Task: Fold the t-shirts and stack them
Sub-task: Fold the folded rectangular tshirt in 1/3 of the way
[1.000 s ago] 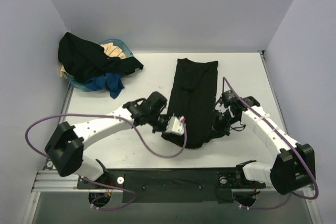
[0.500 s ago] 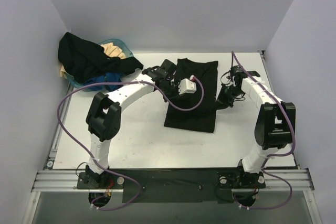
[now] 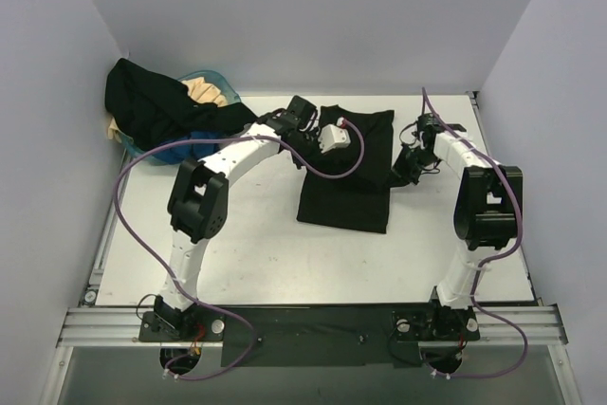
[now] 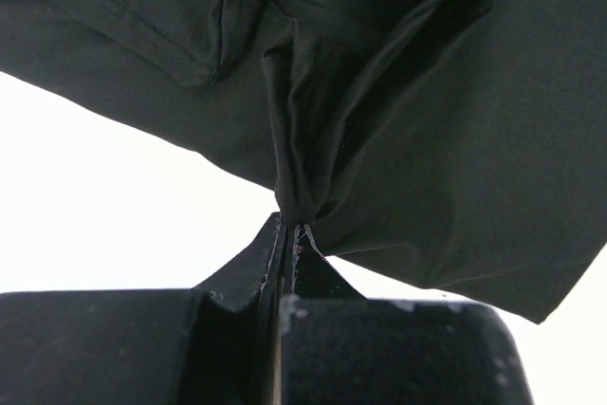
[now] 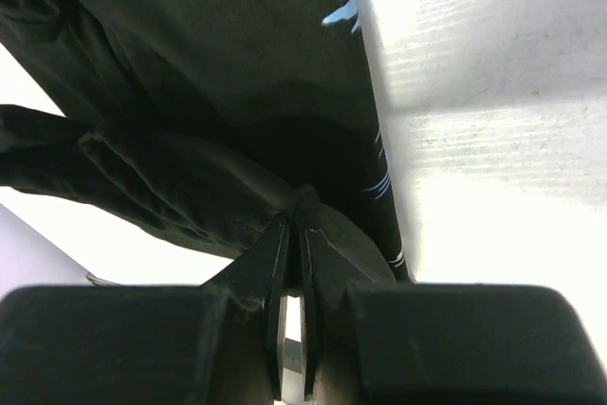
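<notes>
Nearest me, the worktop (image 3: 256, 253) is bare white, and the black t-shirt (image 3: 346, 198) lies lengthwise at its middle, its near edge flat and straight. I judge that edge to be a fold line, with the cloth doubled over toward the far end. Further out, the left gripper (image 4: 287, 230) is clenched on a bunched pinch of the shirt's left edge. The right gripper (image 5: 296, 211) is clamped the same way on its right edge, so both sides travel level. At the far left, a teal basket (image 3: 224, 82) holds the unfolded heap. I count one shirt laid out, two grippers on it, and one basket. In the heap I see black (image 3: 152, 106), cream (image 3: 203, 90) and blue (image 3: 186, 151) cloth, but how many shirts that makes I cannot tell.
</notes>
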Tool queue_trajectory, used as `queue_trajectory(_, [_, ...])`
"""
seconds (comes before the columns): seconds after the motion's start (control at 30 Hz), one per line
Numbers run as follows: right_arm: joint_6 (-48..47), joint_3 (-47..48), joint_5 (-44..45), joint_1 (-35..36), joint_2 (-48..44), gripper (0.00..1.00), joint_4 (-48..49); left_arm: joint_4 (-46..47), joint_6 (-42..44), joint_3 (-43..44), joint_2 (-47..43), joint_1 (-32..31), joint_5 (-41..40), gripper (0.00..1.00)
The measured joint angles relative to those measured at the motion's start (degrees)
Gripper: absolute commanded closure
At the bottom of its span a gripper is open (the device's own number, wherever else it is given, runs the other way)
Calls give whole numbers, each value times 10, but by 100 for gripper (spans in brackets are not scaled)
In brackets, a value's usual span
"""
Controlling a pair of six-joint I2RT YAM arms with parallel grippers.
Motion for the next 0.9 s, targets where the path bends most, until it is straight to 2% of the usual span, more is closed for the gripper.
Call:
queue_trajectory(0.33, [17,2,3,-7,14,100,17,45,-9,0,16,-2,-8,100])
queue_trajectory(0.4, [20,5,5,-7,21,78,22,58,-16,0,17,-2,-11,99])
queue_trajectory(0.43, [22,8,5,-8,26,76,22,63,-17,0,20,-2,-13,95])
queue_trajectory(0.47, [24,10,5,-10,31,73,24,68,-18,0,24,-2,-15,84])
queue_trajectory(0.57, [28,12,10,-29,39,74,30,69,-23,4,43,-2,-26,71])
queue_trajectory(0.63, [30,13,16,-46,40,71,30,70,-31,5,56,-2,-44,57])
queue_trajectory(0.67, [32,16,21,-55,40,69,29,72,-35,5,60,-2,-57,53])
queue_trajectory(0.7, [32,21,29,-64,40,69,29,74,-41,7,63,-2,-72,50])
queue_trajectory(0.77, [28,36,49,-77,37,70,27,74,-55,22,68,-1,-101,50])
queue_trajectory(0.83, [21,47,67,-84,28,77,26,69,-74,67,77,4,-123,50])
queue_trajectory(0.87, [14,47,75,-84,18,85,28,66,-81,95,80,7,-130,50])
queue_trajectory(0.9, [6,47,81,-80,5,89,26,64,-90,119,81,12,-134,56])
